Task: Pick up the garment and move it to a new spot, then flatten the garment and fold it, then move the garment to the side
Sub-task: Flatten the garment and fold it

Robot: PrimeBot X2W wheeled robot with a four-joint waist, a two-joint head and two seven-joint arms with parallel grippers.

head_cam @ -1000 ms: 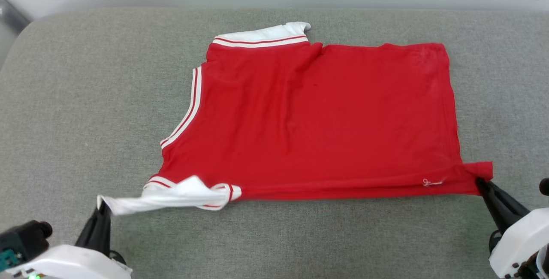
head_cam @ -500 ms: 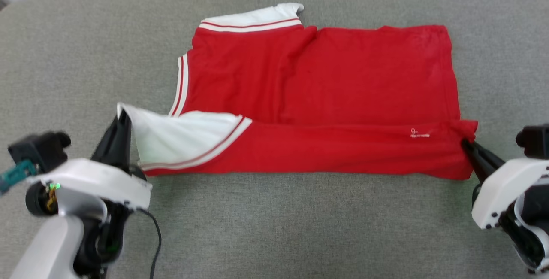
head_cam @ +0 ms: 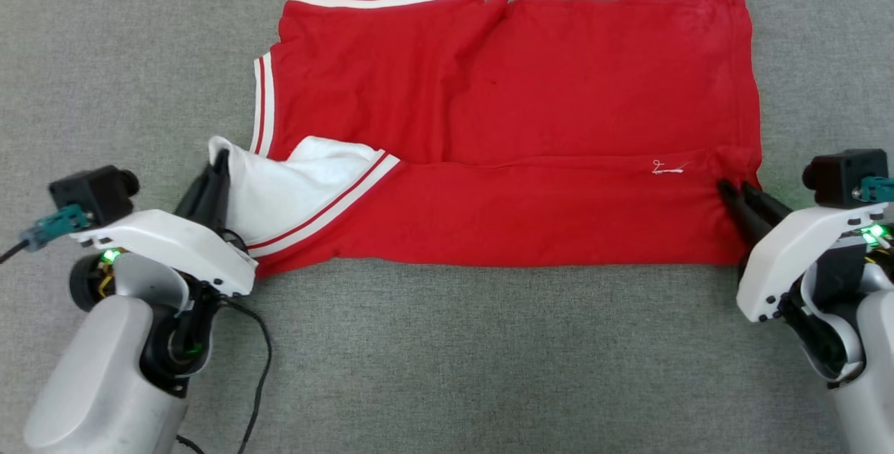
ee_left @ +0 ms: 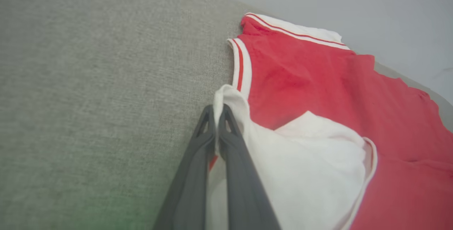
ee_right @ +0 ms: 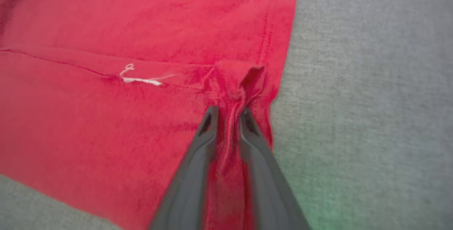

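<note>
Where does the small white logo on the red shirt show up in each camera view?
Head view: small white logo at right of centre, on the folded-over edge, just left of the right gripper.
Left wrist view: I can't find it.
Right wrist view: left of centre, above-left of the fingertips.
Shared landmark: the fold's edge.

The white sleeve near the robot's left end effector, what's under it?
The white sleeve lies folded over the red shirt, so red cloth sits beneath it. Anything deeper, like the grey cushion, is covered there.
</note>
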